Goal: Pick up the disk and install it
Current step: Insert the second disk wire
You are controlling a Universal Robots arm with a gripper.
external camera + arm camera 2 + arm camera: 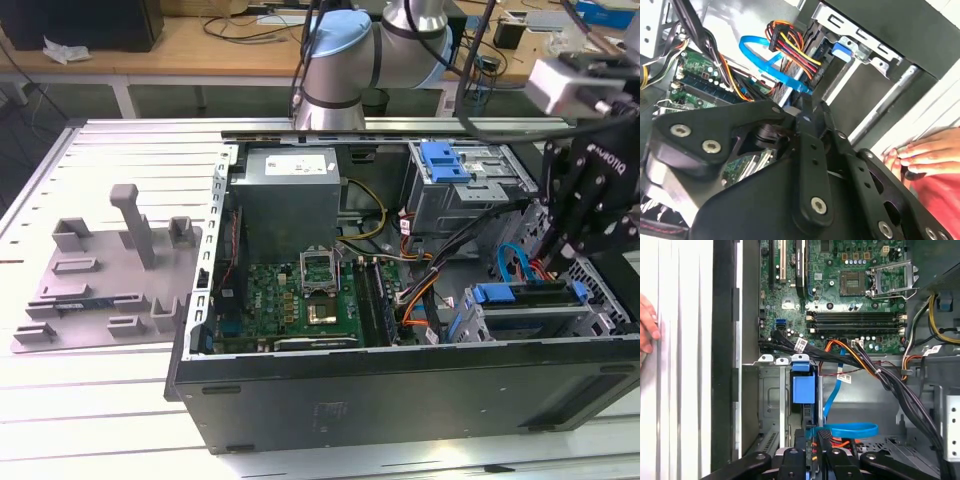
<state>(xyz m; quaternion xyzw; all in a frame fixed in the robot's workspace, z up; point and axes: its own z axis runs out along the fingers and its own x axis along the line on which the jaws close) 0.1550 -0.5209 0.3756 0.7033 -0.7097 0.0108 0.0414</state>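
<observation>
Black linkage bars of your pincer [807,112] crowd the second wrist view, and they converge above a narrow dark edge with a blue bracket, but you have them part open, not closed on the disk [530,292]. In the exterior view that disk stands on edge, its blue bracket uppermost, sunk into the drive cage [520,320] at the corner of the computer case [400,395] on the exterior view's right, just beside the pincer. Judge the pick-up done and the install well under way: the disk looks partly or fully seated, though you cannot tell whether it has latched. A blue SATA cable [852,430] loops next to the cage, apparently unconnected. Note a person's hand [647,325] resting on the bench [120,420] just outside the case wall, near the cage.
</observation>
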